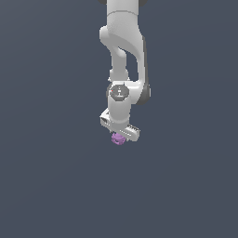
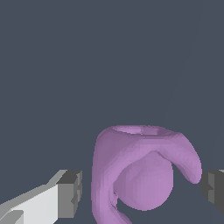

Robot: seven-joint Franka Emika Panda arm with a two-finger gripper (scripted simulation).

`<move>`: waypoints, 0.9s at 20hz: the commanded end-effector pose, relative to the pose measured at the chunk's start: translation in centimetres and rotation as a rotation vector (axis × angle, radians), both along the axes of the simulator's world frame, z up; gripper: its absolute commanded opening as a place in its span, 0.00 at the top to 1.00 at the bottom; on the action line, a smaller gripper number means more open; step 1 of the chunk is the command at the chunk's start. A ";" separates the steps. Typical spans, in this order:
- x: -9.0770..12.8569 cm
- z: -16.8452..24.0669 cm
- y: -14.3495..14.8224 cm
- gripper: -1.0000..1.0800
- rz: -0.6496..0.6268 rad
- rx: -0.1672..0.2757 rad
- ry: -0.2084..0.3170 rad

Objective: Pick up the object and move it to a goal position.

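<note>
A white Franka arm (image 1: 124,56) hangs down from the top of the exterior view, over a flat dark slate-grey surface (image 1: 51,186) that fills the whole scene. At its lower end is the white two-fingered gripper (image 1: 122,135), tilted so that its bar slopes down toward the exterior view's right.

The small light-purple, lumpy object with hollows in it (image 1: 118,138) sits directly under the gripper, at the lower edge of the hand and slightly toward the exterior view's left of the bar's low end. It is much smaller than the hand above it.

In the wrist view the same purple object (image 2: 144,175) fills the space between the two dark grey finger pads (image 2: 70,194). It shows a rounded ball-like core wrapped by a curved, arching band, with an open hollow at its far rim. One pad stands just beside one flank of the object with a thin gap showing; the other pad lies at the picture's edge, close to the tip of the arching band, and whether it touches cannot be told.

The jaws are spread a little wider than the object, bracketing it on both sides rather than visibly pressing on it. Whether the object rests on the surface or is lifted clear cannot be told from either view.
</note>
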State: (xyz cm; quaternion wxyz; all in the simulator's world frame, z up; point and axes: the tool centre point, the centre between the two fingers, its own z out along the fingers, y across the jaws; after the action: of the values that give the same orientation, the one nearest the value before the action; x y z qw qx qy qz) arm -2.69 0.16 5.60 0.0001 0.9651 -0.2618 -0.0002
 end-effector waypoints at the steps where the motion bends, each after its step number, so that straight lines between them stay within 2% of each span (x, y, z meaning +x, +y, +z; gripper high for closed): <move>1: 0.0 -1.0 0.0 0.04 -0.001 0.000 0.000; 6: 0.1 -1.7 0.0 0.04 -0.001 0.000 0.000; 7: 0.1 -1.7 0.0 1.00 -0.001 0.000 0.000; 18: 0.2 -1.5 0.1 1.00 0.000 0.001 -0.003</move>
State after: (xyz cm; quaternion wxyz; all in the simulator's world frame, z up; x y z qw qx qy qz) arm -2.51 0.27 4.08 -0.0006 0.9651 -0.2619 0.0014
